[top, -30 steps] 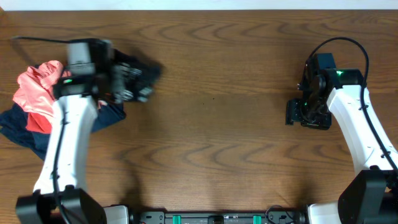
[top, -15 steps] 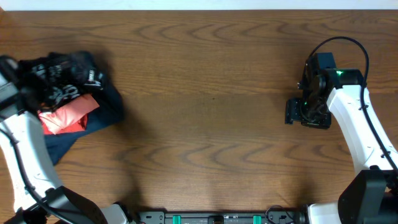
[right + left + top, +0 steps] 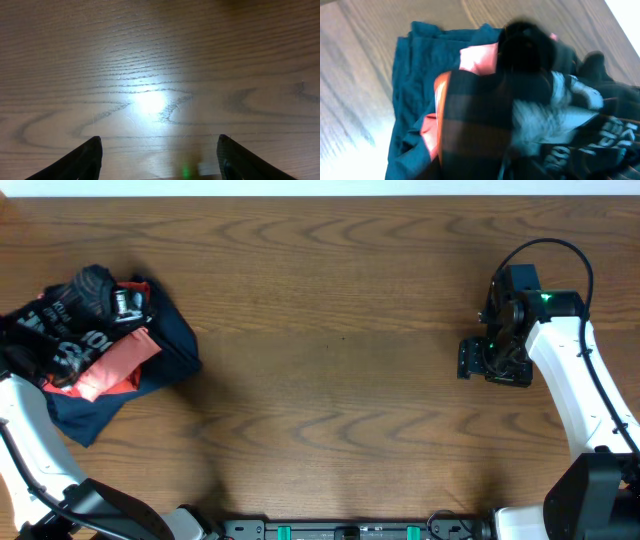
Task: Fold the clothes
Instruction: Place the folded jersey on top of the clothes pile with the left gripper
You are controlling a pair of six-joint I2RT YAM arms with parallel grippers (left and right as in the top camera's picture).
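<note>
Lift the black jersey [image 3: 82,318] off the pink garment [image 3: 115,367] and navy garment [image 3: 172,340] onto bare table [image 3: 340,380]; your left gripper [image 3: 20,348] is too blurred to read, your right gripper [image 3: 159,150] hangs spread, empty.

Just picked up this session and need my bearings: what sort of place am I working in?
Probably a robot lab bench: a wood-grain table, white robot arms based at its near edge, and a black jersey heaped on other garments at the left.

Robot lab workbench, wood-grain table [image 3: 340,380], two white arms [image 3: 578,392]
</note>
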